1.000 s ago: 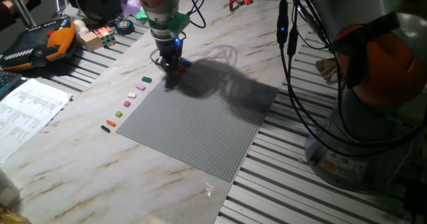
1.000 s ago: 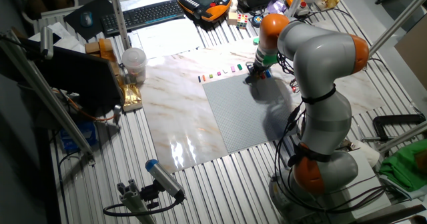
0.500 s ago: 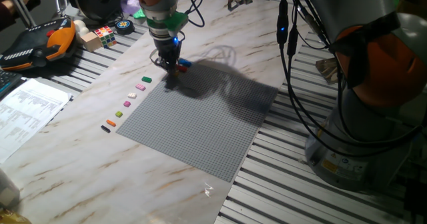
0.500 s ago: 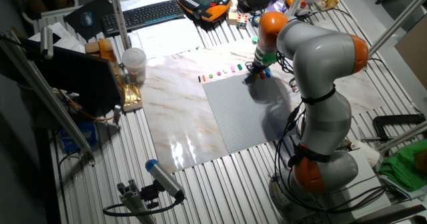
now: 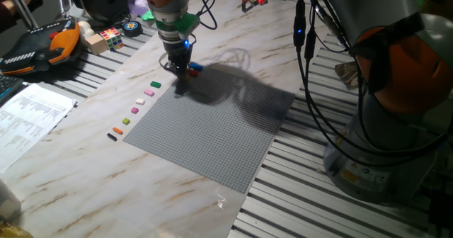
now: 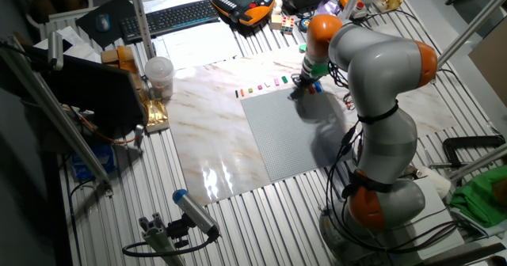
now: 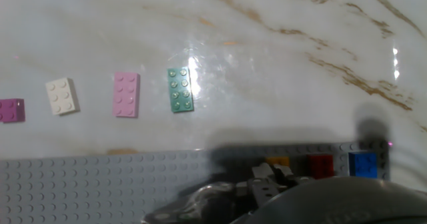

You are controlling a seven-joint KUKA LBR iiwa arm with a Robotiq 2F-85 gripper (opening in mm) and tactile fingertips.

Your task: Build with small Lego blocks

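Observation:
A row of small Lego blocks lies on the marble beside the grey baseplate (image 5: 212, 132): green (image 5: 155, 85), pink (image 5: 149, 93), white (image 5: 140, 101), purple (image 5: 134, 110), lime green, then orange (image 5: 117, 130) and black (image 5: 112, 136). In the hand view I see green (image 7: 180, 90), pink (image 7: 126, 95), white (image 7: 62, 95) and purple (image 7: 10, 110). On the baseplate's far corner sit a yellow brick (image 7: 279, 161), a red one (image 7: 321, 164) and a blue one (image 7: 364, 164). My gripper (image 5: 183, 72) hangs low over that corner, its tips (image 7: 270, 177) right at the yellow brick. The jaws are shut.
A puzzle cube (image 5: 111, 37), a teach pendant (image 5: 39, 47) and papers (image 5: 28, 117) lie left of the marble top. Cables (image 5: 311, 61) hang at the right by the arm's base (image 5: 382, 146). A keyboard (image 6: 170, 17) and a cup (image 6: 158, 74) stand on the table.
The hand shifted very slightly at the baseplate's corner a second ago and has held still since. No brick has moved.

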